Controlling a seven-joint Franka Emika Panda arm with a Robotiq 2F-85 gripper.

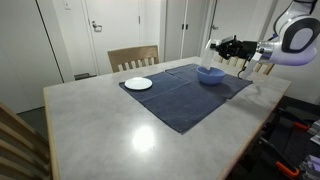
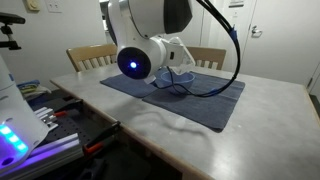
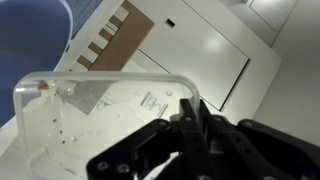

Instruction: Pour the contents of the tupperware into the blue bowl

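One pincer (image 3: 190, 108), shut tight on the tupperware (image 3: 100, 115), pours above the blue bowl (image 1: 210, 75) (at its 7 o'clock); next, probably tip more.

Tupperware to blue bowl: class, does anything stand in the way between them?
Nothing visible does. The gripper holds the tupperware above the blue bowl, with open air between them; the white plate lies well off to the side.
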